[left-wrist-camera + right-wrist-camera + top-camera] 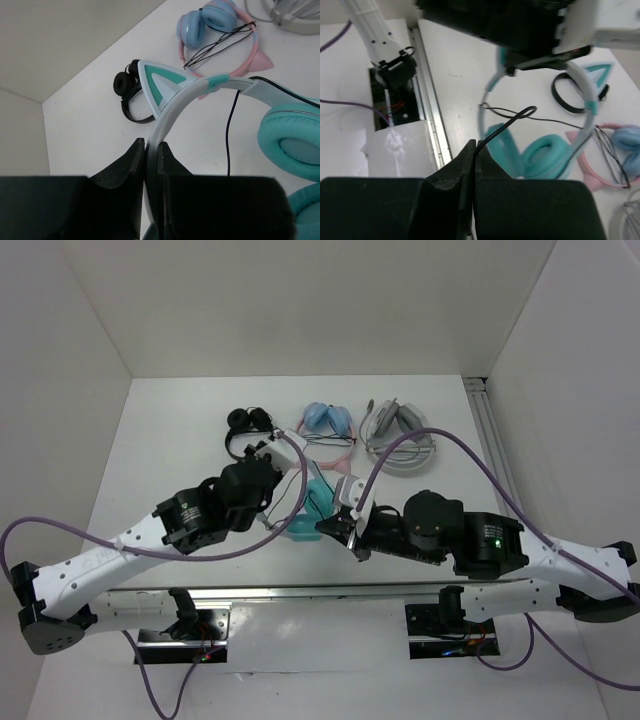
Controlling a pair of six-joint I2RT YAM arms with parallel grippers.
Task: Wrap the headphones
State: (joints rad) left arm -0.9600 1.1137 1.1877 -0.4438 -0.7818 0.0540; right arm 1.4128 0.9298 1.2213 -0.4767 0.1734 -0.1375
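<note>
The headphones (308, 508) have teal ear cups (292, 140) and a white headband (172, 107) with a teal cat ear. They hang in the air above mid-table between my two grippers. My left gripper (283, 454) is shut on the headband, which runs up between the jaws in the left wrist view (152, 150) and is held upright. My right gripper (336, 525) is shut on the thin black cable (507, 124) and holds a loop of it above the table in front of the ear cups (545, 155). More cable (230, 130) hangs down from the headband.
A light-blue pair with a pink cat-ear band (326, 423) lies behind. A small black pair (246, 422) lies to its left and a white-grey pair (400, 440) to its right. A metal rail (492, 435) runs along the right wall, and another (300, 590) along the near edge.
</note>
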